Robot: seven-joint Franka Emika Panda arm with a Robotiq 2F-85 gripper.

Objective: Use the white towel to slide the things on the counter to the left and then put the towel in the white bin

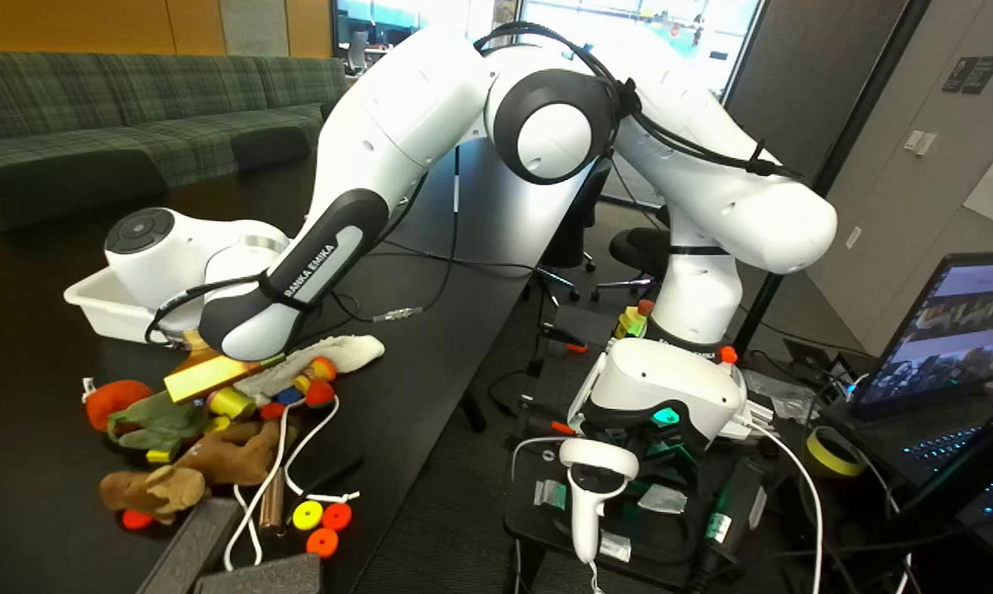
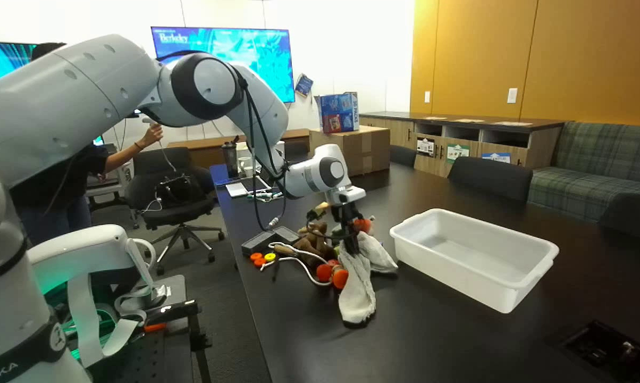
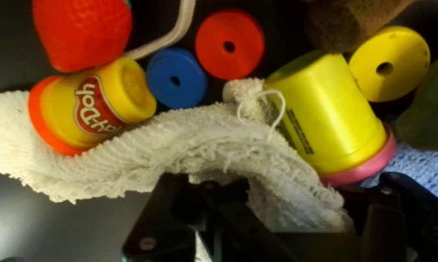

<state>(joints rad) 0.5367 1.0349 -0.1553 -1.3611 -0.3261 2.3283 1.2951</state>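
One white towel [image 3: 186,149], partly hidden, jaws indistinct

White towel [image 2: 358,292] (rumpled) near white bin [image 2: 458,276]

In an exterior view, bin [image 2: 453,275] on table [image 2: 447,340], R of towel [image 2: 358,290]; toy pile [image 2: 312,244] L of towel; 3 discs [image 2: 260,262] farther L nr table edge, w/ 2 blocks [image 2: 259,243] behind. Wrist view: L tub [image 3: 95,105] overlaps towel's L part, R tub [image 3: 328,116] beside its R part; 2 other discs [image 3: 182,91] btwn tubs, 1 more disc [image 3: 397,83] beside R tub.
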